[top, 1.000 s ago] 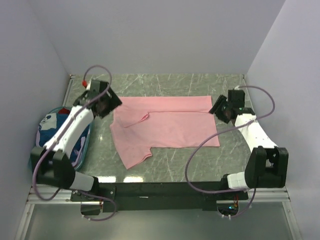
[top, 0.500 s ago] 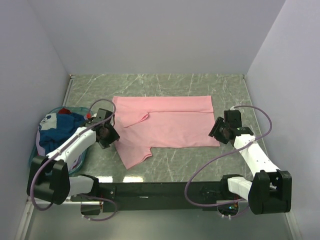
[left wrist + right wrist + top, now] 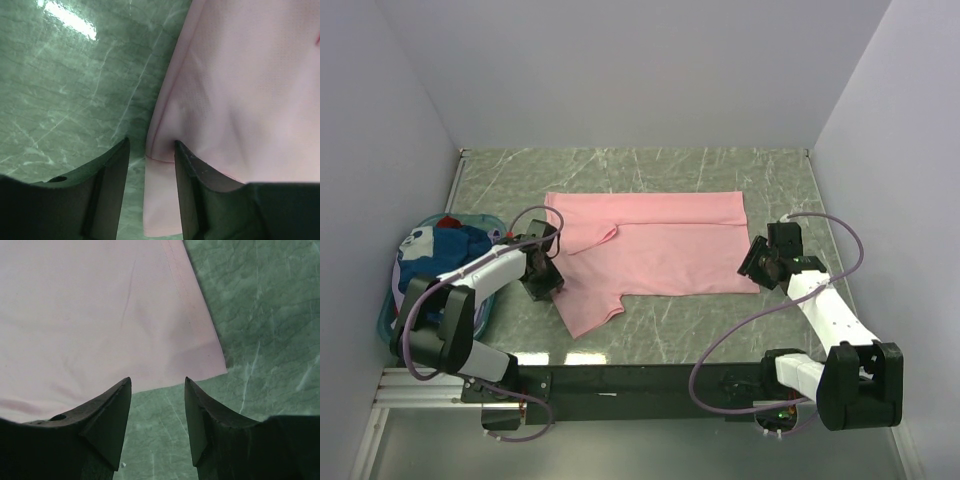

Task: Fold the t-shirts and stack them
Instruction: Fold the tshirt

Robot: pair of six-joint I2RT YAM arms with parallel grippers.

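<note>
Subject garment: one light pink t-shirt (image 3: 660,245) lies spread on the green marbled counter (image 3: 720,170), roughly at its middle, with one short sleeve pointing toward the near edge. Cloth is mostly flat, and a small fold shows near the collar end on the left.

Left pincer (image 3: 542,275): low at the shirt's left edge. In the wrist view its fingers (image 3: 112,180) stand partly spread astride that edge. One finger rests over bare counter and the other over the pink cloth. The edge puckers upward between them, and a strip of counter shows between the cloth and the outer finger. No pinch is confirmed.

Right pincer (image 3: 758,262): low at the shirt's near right corner. Its fingers are likewise parted, with the hem line and the counter both visible in the gap. The cloth there lies flat, not caught.

Remaining t-shirts (image 3: 435,255): blue, white and red cloth bunched together in a teal basket (image 3: 388,315) at the counter's left side, beside the left arm and well apart from the pink shirt.
</note>
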